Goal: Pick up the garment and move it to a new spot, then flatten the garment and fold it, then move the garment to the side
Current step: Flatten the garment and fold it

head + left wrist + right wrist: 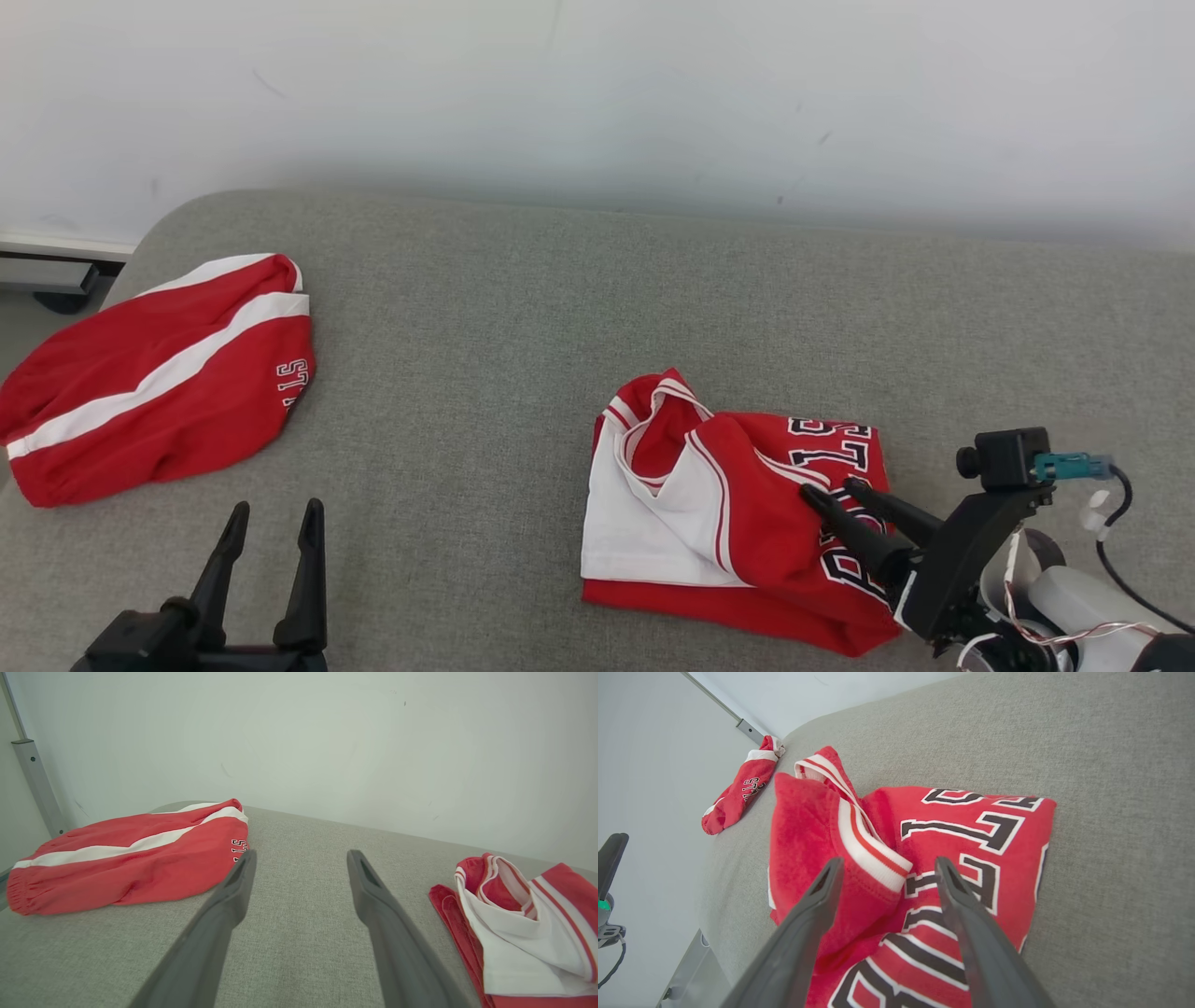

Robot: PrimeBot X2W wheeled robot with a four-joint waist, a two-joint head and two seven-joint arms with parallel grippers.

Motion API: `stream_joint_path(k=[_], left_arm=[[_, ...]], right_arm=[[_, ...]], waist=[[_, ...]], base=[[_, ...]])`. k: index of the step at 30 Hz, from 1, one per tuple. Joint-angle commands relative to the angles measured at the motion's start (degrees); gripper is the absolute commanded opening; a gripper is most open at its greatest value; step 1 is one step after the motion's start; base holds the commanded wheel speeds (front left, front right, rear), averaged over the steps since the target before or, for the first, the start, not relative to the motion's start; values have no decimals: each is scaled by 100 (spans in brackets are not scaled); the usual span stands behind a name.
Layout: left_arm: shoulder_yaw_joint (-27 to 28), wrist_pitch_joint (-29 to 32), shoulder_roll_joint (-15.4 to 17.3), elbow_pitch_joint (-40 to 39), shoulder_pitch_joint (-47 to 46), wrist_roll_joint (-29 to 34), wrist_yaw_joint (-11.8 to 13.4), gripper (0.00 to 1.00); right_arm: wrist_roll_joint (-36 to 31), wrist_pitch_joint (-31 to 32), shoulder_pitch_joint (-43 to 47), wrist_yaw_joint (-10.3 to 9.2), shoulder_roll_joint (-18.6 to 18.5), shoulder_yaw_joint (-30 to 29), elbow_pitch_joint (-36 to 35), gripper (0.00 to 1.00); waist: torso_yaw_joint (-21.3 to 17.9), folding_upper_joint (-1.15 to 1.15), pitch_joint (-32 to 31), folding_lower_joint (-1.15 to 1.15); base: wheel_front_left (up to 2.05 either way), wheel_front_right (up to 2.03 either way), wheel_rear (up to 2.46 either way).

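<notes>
The garment (728, 523) is a red jersey with white trim and black-and-white lettering, bunched and partly folded on the grey surface at centre right; the left wrist view has it at the right edge (523, 933), and it lies under my fingers in the right wrist view (952, 858). My right gripper (831, 493) hovers over its lettered part with jaws open and nothing between them (887, 868). Down at the lower left my left gripper (275, 518) stands open above bare surface (301, 858), well left of the jersey.
A second red garment with a white stripe (159, 373) lies at the far left of the grey padded surface (523, 308), also seen in the left wrist view (126, 854). A white wall (597, 93) runs behind. The surface's left edge drops off near a metal rail (47, 273).
</notes>
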Motion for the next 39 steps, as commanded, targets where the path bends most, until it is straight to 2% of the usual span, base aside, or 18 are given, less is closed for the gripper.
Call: stream_joint_path(k=[1, 5, 7, 8, 9, 10, 11, 12, 23, 31, 39], left_arm=[[5, -32, 48, -17, 7, 13, 10, 100], [-9, -32, 49, -9, -32, 2, 10, 100], [-8, -32, 47, -10, -38, 3, 10, 100], [-3, -33, 47, -10, -39, 5, 10, 100], [3, -32, 52, -12, -37, 1, 10, 100], [9, -32, 55, -14, -36, -6, 10, 100], [14, -33, 53, -13, -33, -8, 10, 100], [17, -32, 49, -13, -32, -9, 10, 100], [28, -33, 20, 16, -57, -29, 10, 100], [15, -33, 26, 44, -48, -32, 10, 100], [-31, -33, 34, 62, -64, -46, 10, 100]], right_arm=[[40, -6, -7, -1, 36, 22, 32, 100], [64, -8, -52, -1, 127, 63, 132, 100], [72, -3, -68, -1, 135, 75, 150, 96], [77, 1, -82, -1, 140, 87, 160, 75], [75, -23, -102, -1, 147, 88, 166, 45], [66, -43, -117, -1, 151, 95, 176, 36], [62, -53, -120, -1, 157, 108, 180, 5], [58, -65, -131, -1, 161, 121, 170, 0], [230, -303, -208, -1, 88, 213, -275, 0], [588, -221, -155, -1, 2, 449, -885, 0], [679, -66, -261, -1, 44, 848, -1000, 0]], waist=[[14, 0, 19, 0], [43, 0, 48, 0], [50, 0, 56, 0], [56, 0, 62, 0], [62, 0, 69, 0], [66, 0, 73, 0], [69, 0, 76, 0], [71, 0, 81, 0], [69, 0, 79, 0], [69, 0, 23, 0], [137, 0, -4, 0]], base=[[0, 0, 0], [0, 0, 0], [0, 0, 0], [0, 0, 0], [0, 0, 0], [0, 0, 0], [0, 0, 0], [0, 0, 0], [0, 0, 0], [0, 0, 0], [0, 0, 0]])
